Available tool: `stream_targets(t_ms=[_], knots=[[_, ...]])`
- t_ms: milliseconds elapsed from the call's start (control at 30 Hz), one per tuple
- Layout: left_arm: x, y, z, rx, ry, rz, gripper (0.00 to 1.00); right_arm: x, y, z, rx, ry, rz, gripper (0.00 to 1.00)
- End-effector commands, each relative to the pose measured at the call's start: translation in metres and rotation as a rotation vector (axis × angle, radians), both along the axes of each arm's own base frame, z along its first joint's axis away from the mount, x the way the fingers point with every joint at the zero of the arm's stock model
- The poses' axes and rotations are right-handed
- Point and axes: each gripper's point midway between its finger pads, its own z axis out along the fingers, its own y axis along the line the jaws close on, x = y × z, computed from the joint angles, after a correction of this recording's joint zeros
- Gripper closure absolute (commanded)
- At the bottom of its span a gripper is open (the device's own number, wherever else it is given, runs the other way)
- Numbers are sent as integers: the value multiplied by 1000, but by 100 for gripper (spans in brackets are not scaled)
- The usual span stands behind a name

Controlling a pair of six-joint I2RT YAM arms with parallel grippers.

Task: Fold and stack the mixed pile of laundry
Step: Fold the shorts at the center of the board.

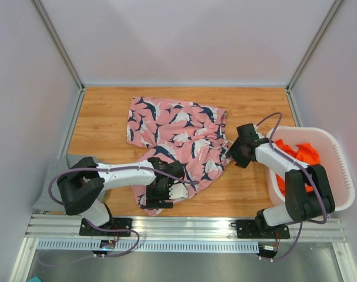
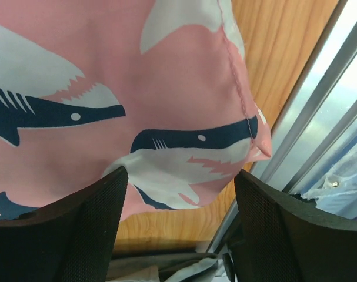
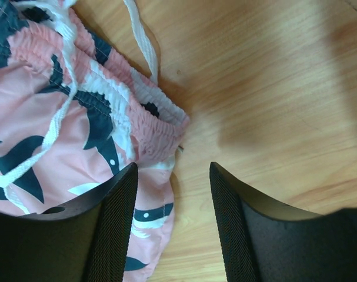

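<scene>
Pink shorts with a dark-and-white shark print (image 1: 178, 135) lie spread across the middle of the wooden table. My left gripper (image 1: 157, 200) stands open over their near corner; in the left wrist view the hem corner (image 2: 249, 126) lies flat beyond my left gripper (image 2: 181, 176), with nothing pinched. My right gripper (image 1: 234, 156) is open at the shorts' right edge. There the elastic waistband (image 3: 149, 120) and white drawstring (image 3: 140, 41) lie just ahead of my right gripper (image 3: 173, 170). An orange garment (image 1: 307, 154) sits in the basket. A grey garment (image 1: 47, 197) lies at the table's left edge.
The white basket (image 1: 343, 170) stands at the right, beside the right arm. An aluminium rail (image 1: 184, 226) runs along the near edge, close behind the left gripper. White walls enclose the table at the back and both sides. Bare wood (image 1: 249, 194) shows between shorts and basket.
</scene>
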Motion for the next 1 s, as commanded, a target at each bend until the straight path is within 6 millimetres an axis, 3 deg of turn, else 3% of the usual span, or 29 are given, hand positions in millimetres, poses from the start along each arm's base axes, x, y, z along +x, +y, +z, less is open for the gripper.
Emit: stream_targets(t_ms=[0,100,200,233,267,300,333,367,400,433,467,500,567,600,667,700,767,800,833,900,933,967], knots=[[8,-16,3,-52,-39,24,19,23,0,1,-4,-78,-41,46],[10,-9,-4,-29,-56,15,22,26,-4,-14,-27,-43,-52,50],[5,1,-14,-13,-51,14,27,23,-7,-25,-41,-10,-59,61],[3,7,-20,-3,-47,9,30,22,-8,-26,-45,-5,-63,65],[4,11,-23,11,-60,6,35,24,-9,-23,-50,-14,-67,77],[6,12,-25,14,-72,2,44,24,-11,-22,-62,-16,-73,83],[10,17,-29,23,-96,-12,62,24,-12,-18,-66,-18,-70,94],[16,20,-29,39,-127,-25,70,31,-11,-7,-62,-48,-65,99],[20,23,-29,48,-145,-30,78,34,-10,0,-63,-62,-59,100],[28,27,-27,54,-165,-12,97,35,-10,5,-66,-65,-53,100],[37,31,-23,66,-190,-6,100,40,-9,14,-68,-82,-34,100],[45,34,-18,66,-206,12,100,51,-6,33,-60,-126,-25,100],[81,49,2,63,-287,63,100,55,-4,57,-60,-159,2,100],[108,60,20,43,-352,127,100,63,-1,76,-50,-194,10,100],[144,79,46,59,-454,129,100,68,3,97,-35,-237,24,100],[171,92,73,37,-525,199,100,73,8,118,-7,-279,35,100],[197,102,103,11,-589,197,100,75,16,134,20,-310,51,100],[217,109,130,-19,-655,236,97,76,21,144,47,-330,60,100],[224,111,143,-33,-684,229,93,76,26,147,64,-336,66,100],[238,114,166,-40,-758,201,72,74,32,150,110,-336,60,100],[242,116,170,-34,-783,199,62,73,33,147,120,-329,57,100],[244,117,171,-42,-802,217,46,74,36,148,139,-335,48,100]])
